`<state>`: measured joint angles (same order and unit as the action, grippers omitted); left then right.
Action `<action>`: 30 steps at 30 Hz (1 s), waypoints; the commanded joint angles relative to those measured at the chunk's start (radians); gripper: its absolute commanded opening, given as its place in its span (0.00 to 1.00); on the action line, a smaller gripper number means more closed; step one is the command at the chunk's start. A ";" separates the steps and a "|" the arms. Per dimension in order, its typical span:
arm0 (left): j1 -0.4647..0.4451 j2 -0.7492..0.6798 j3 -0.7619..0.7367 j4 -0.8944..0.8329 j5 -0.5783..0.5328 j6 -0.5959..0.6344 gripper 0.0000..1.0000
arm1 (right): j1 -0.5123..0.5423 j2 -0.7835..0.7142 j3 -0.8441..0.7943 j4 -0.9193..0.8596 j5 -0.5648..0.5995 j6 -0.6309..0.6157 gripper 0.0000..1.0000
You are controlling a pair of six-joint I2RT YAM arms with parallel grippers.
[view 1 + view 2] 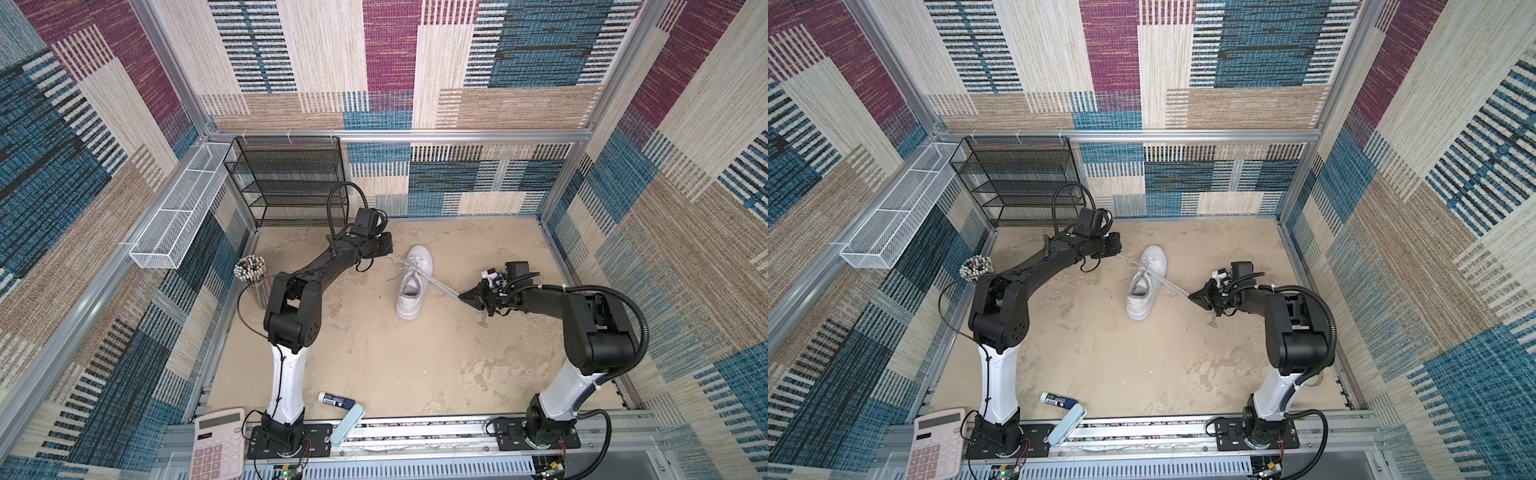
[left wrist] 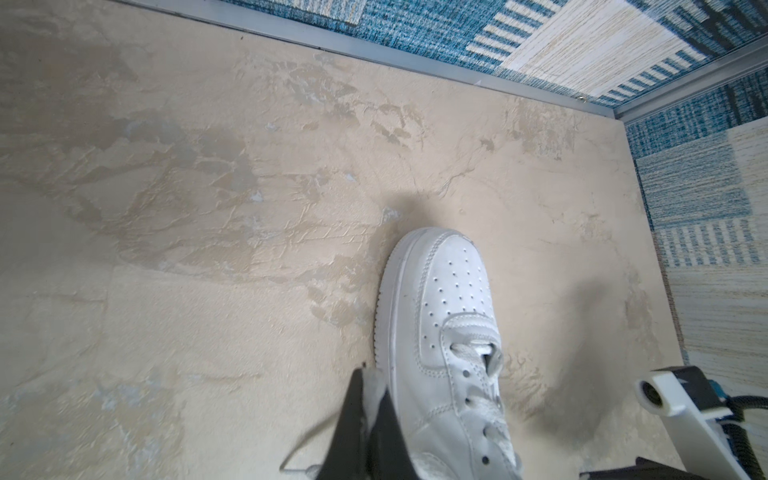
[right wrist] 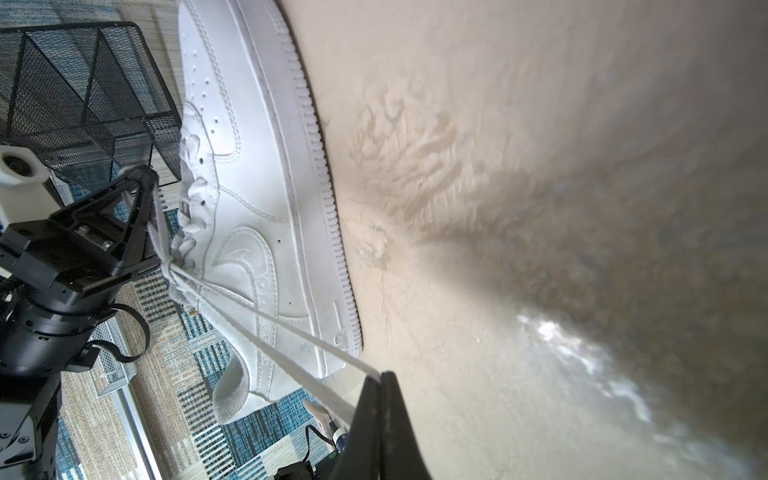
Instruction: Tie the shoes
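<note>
The left fingers (image 2: 353,424) are pressed fully together with no gap. A stretch of the white laces (image 1: 397,260) is pinched between them. In the right wrist view that stretch runs straight from these fingers to the crossing over the tongue. The fingers sit close beside the left side of the white sneaker (image 1: 413,286), level with its toe and a little farther back than the crossing. Whether they brush the shoe's side I cannot tell.

The sneaker stands upright on its sole on the beige surface (image 1: 374,353), about midway between the two arms and toward the far half. Its toe points far and slightly right, and its heel is near.

The right fingers (image 3: 392,419) are likewise shut tight and clamp the laces coming off the same crossing. There look to be two strands side by side, drawn straight. These fingers hang low over the surface to the right of the sneaker and clear of it, level with its heel half and nearer than the crossing. The taut laces therefore slant across the shoe from far left to near right.
</note>
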<state>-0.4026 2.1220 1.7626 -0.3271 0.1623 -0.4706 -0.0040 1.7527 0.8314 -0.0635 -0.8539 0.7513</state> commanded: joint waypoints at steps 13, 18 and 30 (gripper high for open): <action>-0.034 -0.004 0.009 0.019 0.022 -0.035 0.00 | 0.000 0.035 0.098 -0.097 -0.045 -0.100 0.38; -0.035 -0.005 0.019 0.016 0.026 -0.048 0.06 | -0.002 0.019 0.122 -0.152 -0.013 -0.132 0.43; -0.007 -0.024 0.009 0.001 0.023 -0.066 0.72 | -0.002 -0.029 0.180 -0.307 0.168 -0.226 0.48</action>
<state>-0.4263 2.1239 1.7943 -0.3275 0.1909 -0.5137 -0.0071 1.7420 0.9775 -0.3389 -0.7422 0.5713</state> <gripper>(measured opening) 0.706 0.478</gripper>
